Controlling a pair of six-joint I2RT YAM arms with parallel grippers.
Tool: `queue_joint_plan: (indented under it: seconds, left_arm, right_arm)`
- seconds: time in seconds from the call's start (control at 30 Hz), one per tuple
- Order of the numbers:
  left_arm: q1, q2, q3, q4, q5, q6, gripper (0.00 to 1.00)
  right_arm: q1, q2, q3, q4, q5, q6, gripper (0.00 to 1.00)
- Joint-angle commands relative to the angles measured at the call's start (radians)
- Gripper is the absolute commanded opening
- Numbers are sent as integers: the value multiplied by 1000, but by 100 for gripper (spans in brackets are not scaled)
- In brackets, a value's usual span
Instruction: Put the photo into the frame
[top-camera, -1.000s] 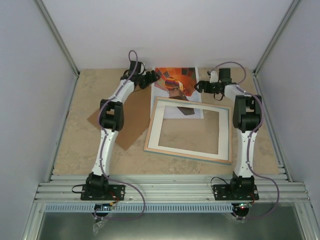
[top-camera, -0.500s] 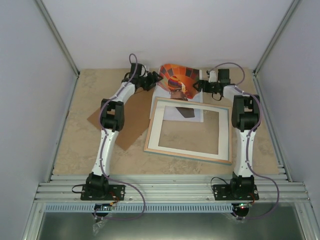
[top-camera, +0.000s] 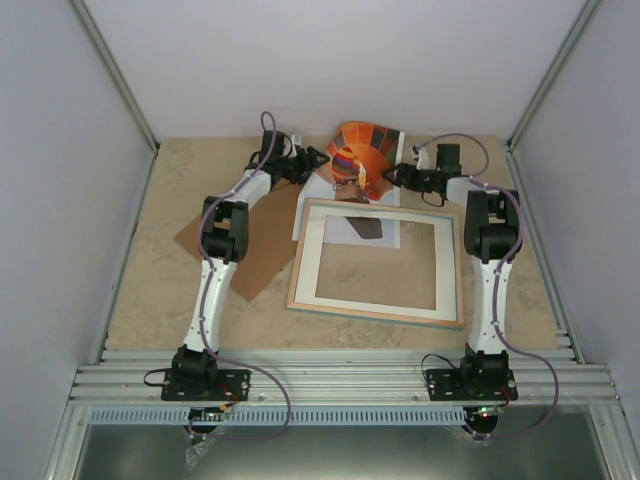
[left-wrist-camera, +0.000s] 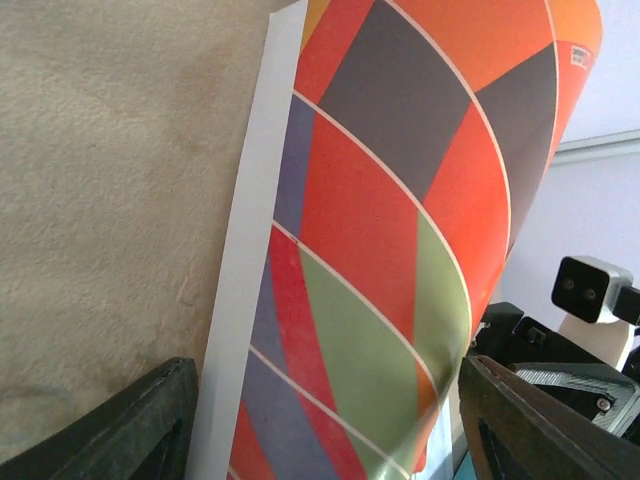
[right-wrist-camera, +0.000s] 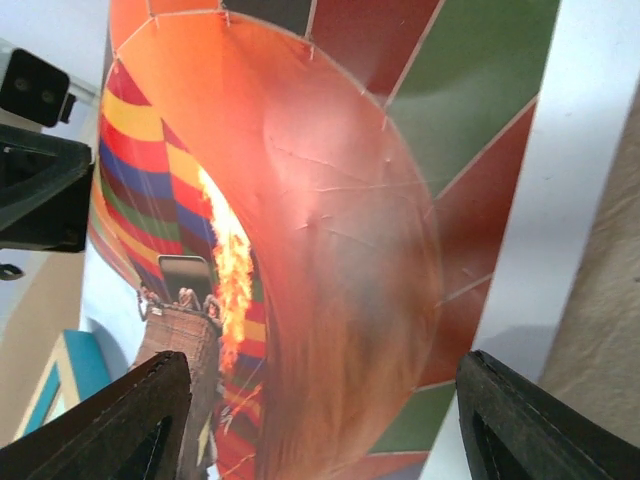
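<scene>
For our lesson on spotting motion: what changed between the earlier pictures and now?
The left gripper and right gripper moved in toward each other, pushing on the side edges of the photo, so it bowed up from flat into an arch. Both are open. The frame and brown board stayed about where they were.

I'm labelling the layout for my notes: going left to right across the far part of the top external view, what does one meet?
brown backing board → left end effector → photo → right end effector
</scene>
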Motion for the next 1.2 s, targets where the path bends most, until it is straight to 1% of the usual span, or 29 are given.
queue_joint_plan:
  seconds: [0.0,0.1,0.17,0.23,0.27,0.3,0.37,0.5,0.57,0.67,0.73,0.8,0.87,0.9,1.0,1.1,1.17]
  left_arm:
    - [-21,-40,-63,42,57,24,73]
    - [-19,-67,-113,107,90,35,69]
    - [-20,-86,-141,161,115,45,68]
    - [-20,-104,-168,207,144,52,70]
    - [-19,-111,-177,223,158,54,72]
    - [-19,-116,-181,232,174,60,74]
    - [-20,-118,-180,235,199,69,76]
    - [-20,-114,-178,225,225,85,70]
    - [-20,-114,-179,218,220,93,65]
    - [-19,-121,-176,207,186,115,47]
    - [-19,-137,-176,193,145,139,41]
    - [-18,-161,-177,179,103,171,39]
    - [-16,-185,-175,157,51,212,31]
    - [-15,-195,-169,143,30,232,25]
    - [-12,-207,-127,82,-12,282,1]
    - [-3,-226,-100,64,-12,302,0]
    - [4,-243,-85,60,-3,305,0]
  right_arm:
    - [2,24,-22,44,-80,43,73]
    - [-3,18,-20,50,-81,47,72]
    - [-7,14,-20,52,-78,46,71]
    - [-9,13,-14,54,-72,46,70]
    - [-10,14,-11,55,-69,46,69]
    - [-10,16,-7,57,-64,46,68]
    - [-9,25,5,58,-60,48,66]
    - [-9,46,29,56,-58,51,65]
    - [-7,43,23,59,-63,51,65]
    - [-8,26,12,69,-77,50,65]
    - [-9,6,6,72,-86,37,65]
    - [-10,-21,2,68,-93,13,67]
    - [-12,-55,-8,62,-102,-17,70]
    - [-14,-75,-12,57,-111,-33,73]
    - [-25,-134,-11,22,-131,-87,80]
    - [-30,-204,-12,-41,-136,-144,83]
    - [-61,-265,-14,-80,-129,-194,86]
